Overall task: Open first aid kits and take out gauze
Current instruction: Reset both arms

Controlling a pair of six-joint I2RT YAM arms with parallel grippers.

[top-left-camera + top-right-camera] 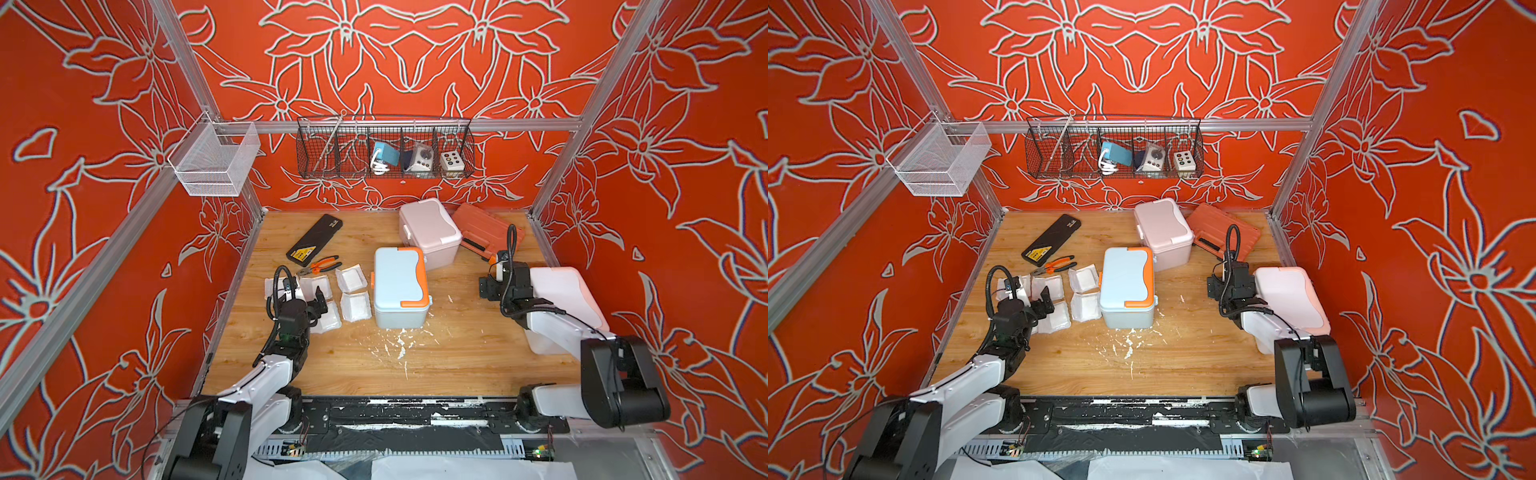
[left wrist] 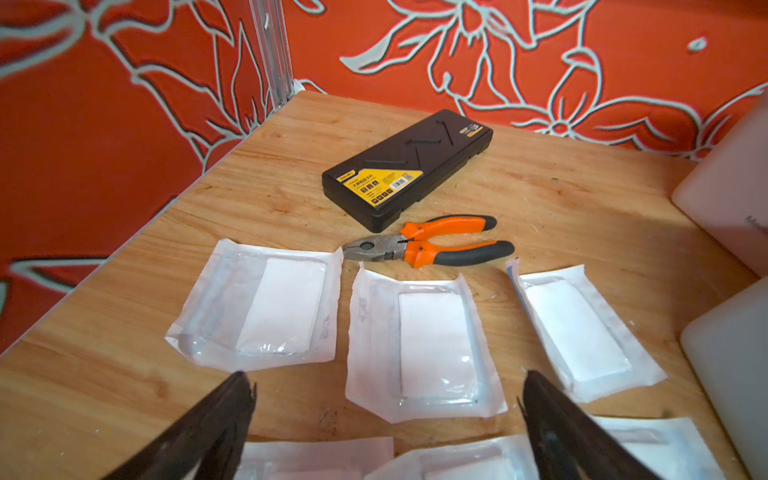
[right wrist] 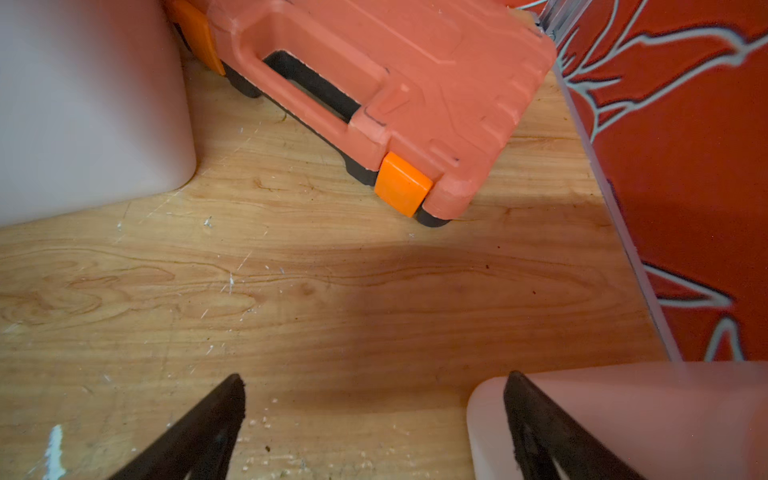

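Three first aid kits stand on the wooden table with lids down: a blue-grey one with orange trim (image 1: 401, 286) (image 1: 1127, 286) in the middle, a pink one (image 1: 430, 232) (image 1: 1163, 232) behind it, and a white one with peach trim (image 1: 569, 307) (image 1: 1291, 303) at the right. Several gauze packets (image 1: 355, 305) (image 1: 1086, 305) (image 2: 424, 349) lie flat to the left of the blue kit. My left gripper (image 1: 320, 301) (image 2: 384, 384) hovers open over the packets, holding nothing. My right gripper (image 1: 488, 286) (image 3: 374, 382) is open and empty beside the white kit's corner (image 3: 623, 415).
A flat black case (image 1: 314, 239) (image 2: 407, 166) and orange-handled pliers (image 1: 320, 266) (image 2: 432, 245) lie behind the gauze. An orange tool case (image 1: 486, 230) (image 3: 395, 95) sits at the back right. A black wire basket (image 1: 384, 151) and a white mesh basket (image 1: 214, 160) hang on the walls.
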